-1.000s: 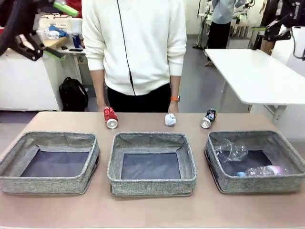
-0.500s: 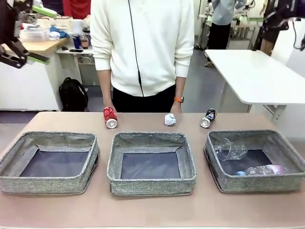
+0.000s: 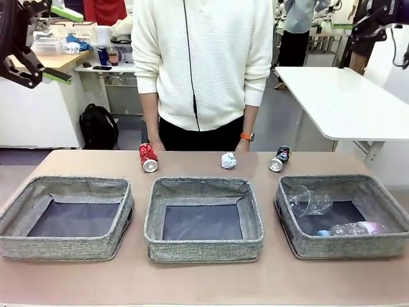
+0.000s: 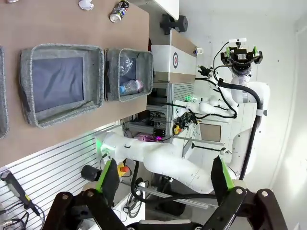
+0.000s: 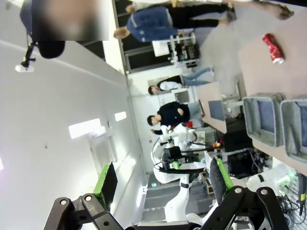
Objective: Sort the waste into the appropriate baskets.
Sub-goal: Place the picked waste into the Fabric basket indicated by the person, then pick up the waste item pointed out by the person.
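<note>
The left fingers [image 4: 106, 178] and right fingers [image 5: 107, 185] stood spread, empty, well above the worktop [image 3: 204, 281]. Far beneath them lay the crushed red can [image 3: 148, 157]: light, thin-walled, likely slippery; best pinched across its dented middle.

Three baskets [image 3: 64, 248] [image 3: 203, 251] [image 3: 348, 247], two cans [image 3: 148, 157] [image 3: 280, 158], one paper ball [image 3: 228, 160], one plastic cup [image 3: 308, 201], one bottle [image 3: 348, 228].

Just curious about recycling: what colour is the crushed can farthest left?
The crushed can is red with a silver end, clearest in the front view.
</note>
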`<state>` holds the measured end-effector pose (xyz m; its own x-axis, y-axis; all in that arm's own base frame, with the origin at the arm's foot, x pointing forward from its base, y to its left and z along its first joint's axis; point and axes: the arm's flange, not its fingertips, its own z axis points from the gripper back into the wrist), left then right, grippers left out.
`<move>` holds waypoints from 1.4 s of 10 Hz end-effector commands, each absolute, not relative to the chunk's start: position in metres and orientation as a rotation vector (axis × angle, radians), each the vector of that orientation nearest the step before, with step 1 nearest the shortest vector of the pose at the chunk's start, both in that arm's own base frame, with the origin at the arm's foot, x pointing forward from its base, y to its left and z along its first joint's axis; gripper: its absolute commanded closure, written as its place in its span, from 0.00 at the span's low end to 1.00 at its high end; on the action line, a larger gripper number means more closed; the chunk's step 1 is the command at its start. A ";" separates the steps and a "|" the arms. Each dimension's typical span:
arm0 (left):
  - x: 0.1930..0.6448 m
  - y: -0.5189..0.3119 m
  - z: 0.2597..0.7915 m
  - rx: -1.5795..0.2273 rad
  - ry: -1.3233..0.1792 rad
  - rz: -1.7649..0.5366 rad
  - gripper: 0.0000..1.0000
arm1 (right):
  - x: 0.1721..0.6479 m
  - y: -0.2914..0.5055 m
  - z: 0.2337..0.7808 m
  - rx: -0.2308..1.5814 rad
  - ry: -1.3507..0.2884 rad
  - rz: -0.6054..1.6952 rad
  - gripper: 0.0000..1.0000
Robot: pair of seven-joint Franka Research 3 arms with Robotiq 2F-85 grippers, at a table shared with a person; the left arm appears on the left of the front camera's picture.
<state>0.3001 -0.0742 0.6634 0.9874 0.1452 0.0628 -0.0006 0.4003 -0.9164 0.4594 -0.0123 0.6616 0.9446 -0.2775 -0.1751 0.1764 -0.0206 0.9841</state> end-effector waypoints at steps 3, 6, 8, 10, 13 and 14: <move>0.301 -0.073 0.665 -1.171 -0.138 0.077 0.00 | 0.455 -0.010 0.660 1.551 -0.078 -0.350 0.00; 0.301 -0.073 0.665 -1.171 -0.138 0.077 0.00 | 0.455 -0.010 0.660 1.551 -0.078 -0.350 0.00; 0.301 -0.073 0.665 -1.171 -0.138 0.077 0.00 | 0.455 -0.010 0.660 1.551 -0.078 -0.350 0.00; 0.301 -0.073 0.665 -1.171 -0.138 0.077 0.00 | 0.455 -0.010 0.660 1.551 -0.078 -0.350 0.00; 0.301 -0.073 0.665 -1.171 -0.138 0.077 0.00 | 0.455 -0.010 0.660 1.551 -0.078 -0.350 0.00; 0.301 -0.073 0.665 -1.171 -0.138 0.077 0.00 | 0.455 -0.010 0.660 1.551 -0.078 -0.350 0.00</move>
